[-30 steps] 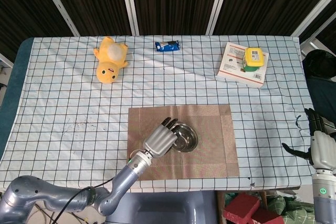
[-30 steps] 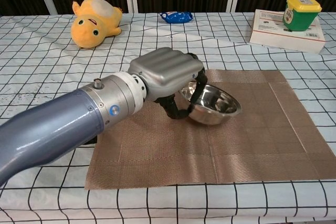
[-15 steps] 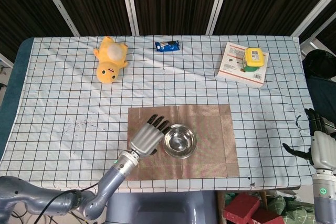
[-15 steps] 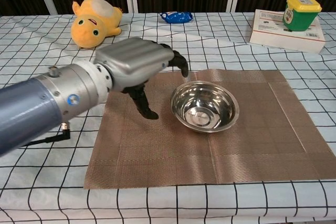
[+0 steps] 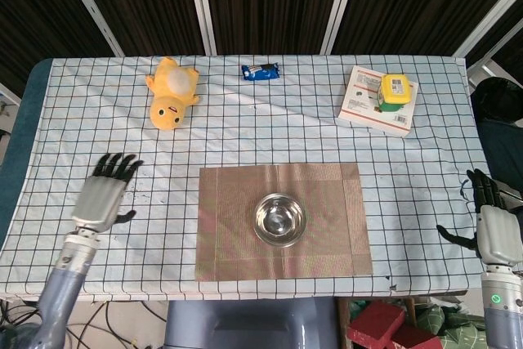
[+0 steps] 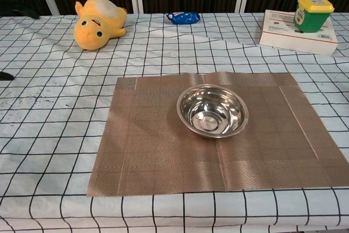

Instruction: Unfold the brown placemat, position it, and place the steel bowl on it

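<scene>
Steel bowl (image 5: 279,219) sits upright mid brown placemat (image 5: 225,226), mat flat on the checkered counter (image 5: 392,185). Left robot hand (image 5: 104,194) well left of mat, fingers spread, holding nothing. Right robot hand (image 5: 493,230) far right of mat at counter edge, fingers apart, empty.

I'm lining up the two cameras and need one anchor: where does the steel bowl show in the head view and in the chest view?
Head view: the steel bowl sits just below the picture's middle, at the centre of the brown placemat.
Chest view: the steel bowl lies slightly right of the picture's middle, on the brown placemat.
Shared landmark: the yellow plush toy, far left of the bowl in both.
</scene>
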Controlling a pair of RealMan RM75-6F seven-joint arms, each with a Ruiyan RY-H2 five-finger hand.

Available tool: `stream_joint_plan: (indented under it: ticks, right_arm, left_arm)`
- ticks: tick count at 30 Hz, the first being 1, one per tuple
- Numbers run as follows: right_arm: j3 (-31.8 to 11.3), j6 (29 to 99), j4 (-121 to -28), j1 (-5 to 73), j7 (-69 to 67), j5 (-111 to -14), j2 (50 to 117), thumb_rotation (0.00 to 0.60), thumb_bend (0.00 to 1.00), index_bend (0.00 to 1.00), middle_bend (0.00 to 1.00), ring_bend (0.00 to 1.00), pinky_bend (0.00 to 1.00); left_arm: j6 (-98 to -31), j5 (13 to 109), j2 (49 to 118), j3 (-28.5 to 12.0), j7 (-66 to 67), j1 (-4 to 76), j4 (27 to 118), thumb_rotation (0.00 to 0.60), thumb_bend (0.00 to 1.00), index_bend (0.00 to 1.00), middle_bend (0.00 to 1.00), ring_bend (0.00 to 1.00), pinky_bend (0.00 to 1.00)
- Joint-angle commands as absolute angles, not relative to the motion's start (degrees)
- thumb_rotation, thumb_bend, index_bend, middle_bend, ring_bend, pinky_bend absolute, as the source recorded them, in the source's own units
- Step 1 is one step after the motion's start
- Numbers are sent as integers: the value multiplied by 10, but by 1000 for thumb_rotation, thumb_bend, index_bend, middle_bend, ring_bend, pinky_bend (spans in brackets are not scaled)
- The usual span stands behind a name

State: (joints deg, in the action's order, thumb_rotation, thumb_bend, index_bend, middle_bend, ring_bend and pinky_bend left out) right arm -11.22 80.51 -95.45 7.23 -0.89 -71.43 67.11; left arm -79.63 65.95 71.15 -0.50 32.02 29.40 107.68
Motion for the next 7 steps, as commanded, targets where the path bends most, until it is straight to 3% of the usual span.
stream_joint_plan:
  ticks: [1, 7]
  right_arm:
    - [-108, 811, -948, 73, 4, -723, 676, 600, 75, 0, 0, 3, 157]
    - [-103, 822, -938, 73, 22, -736, 684, 600, 75, 0, 0, 3, 157]
  left_arm:
    - [-855, 706, 664, 32, 247, 226, 1073, 600, 46, 65, 26, 1, 18]
    - [-927, 762, 639, 64, 191, 151, 1032, 600, 45, 12, 1, 0, 0]
